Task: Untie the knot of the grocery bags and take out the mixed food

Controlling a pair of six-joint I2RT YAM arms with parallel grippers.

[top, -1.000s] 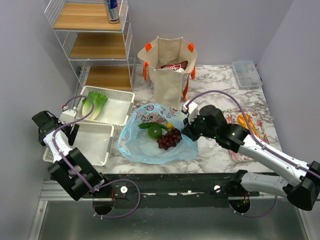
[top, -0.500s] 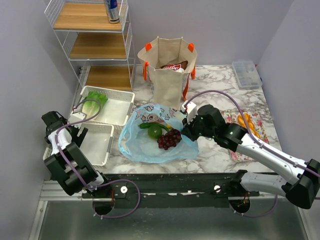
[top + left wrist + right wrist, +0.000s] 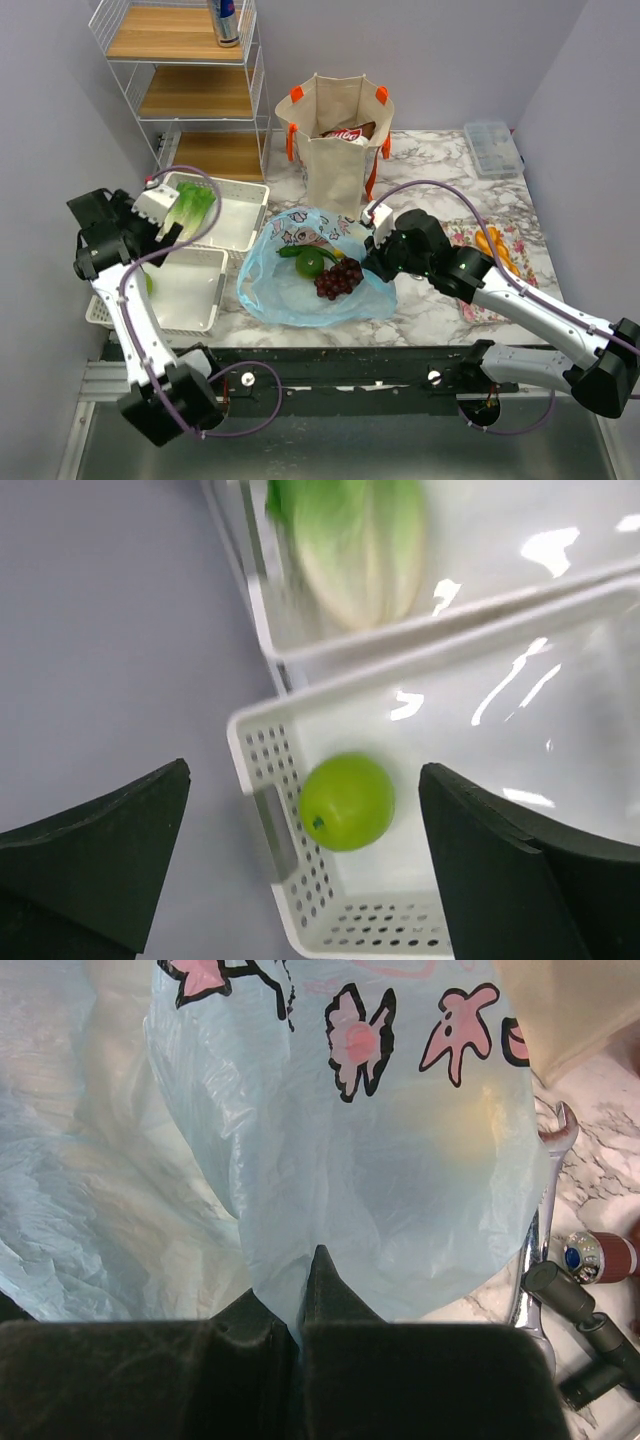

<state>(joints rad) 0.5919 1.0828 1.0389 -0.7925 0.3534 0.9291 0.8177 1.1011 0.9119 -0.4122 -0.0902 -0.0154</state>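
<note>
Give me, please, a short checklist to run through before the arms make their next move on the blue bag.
1. Left gripper open and empty: ok.
2. Green fruit lying inside the near basket: ok.
3. Right gripper shut on the blue bag film: ok.
4. Bag mouth open, grapes exposed for picking: ok.
5. Wrench free of the bag film beside it: cannot tell.
</note>
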